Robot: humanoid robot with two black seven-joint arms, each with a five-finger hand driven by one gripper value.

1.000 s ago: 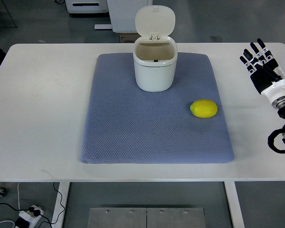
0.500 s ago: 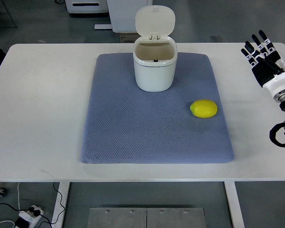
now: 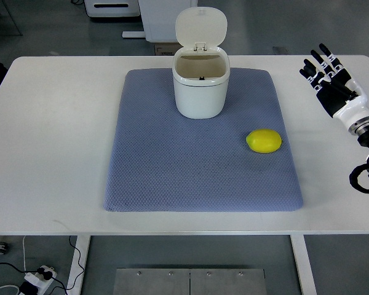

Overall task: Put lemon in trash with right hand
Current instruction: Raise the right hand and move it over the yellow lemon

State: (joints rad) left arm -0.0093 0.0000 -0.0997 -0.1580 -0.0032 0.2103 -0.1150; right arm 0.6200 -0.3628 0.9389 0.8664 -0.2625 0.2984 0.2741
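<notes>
A white table [image 3: 55, 141] was seen filling most of the view, with grey floor visible beyond its far edge and below its near edge. A blue-grey quilted mat [image 3: 172, 166] was laid across the middle of the table, and every place below is given relative to that mat.

A white trash bin [image 3: 201, 83] was stood upright on the far middle part of the mat, its hinged lid [image 3: 200, 27] tipped back and open. The inside of the bin was seen as bare tan wall; nothing could be made out in it, though the bottom was not shown.

The right hand [image 3: 329, 77] was held off the mat's right edge, over bare table near the far right corner, well apart from everything on the mat. Its dark fingers [image 3: 315, 64] were spread and extended toward the far side, and nothing was gripped in them. Its white wrist and black cabling were seen running to the picture's right edge.

The lemon [image 3: 264, 141] was lying on the mat near its right edge, nearer than the bin and to the right of it. Its long axis was laid roughly left to right across the mat.

A power strip [image 3: 40, 273] with cables was seen on the floor past the mat's near left corner.
</notes>
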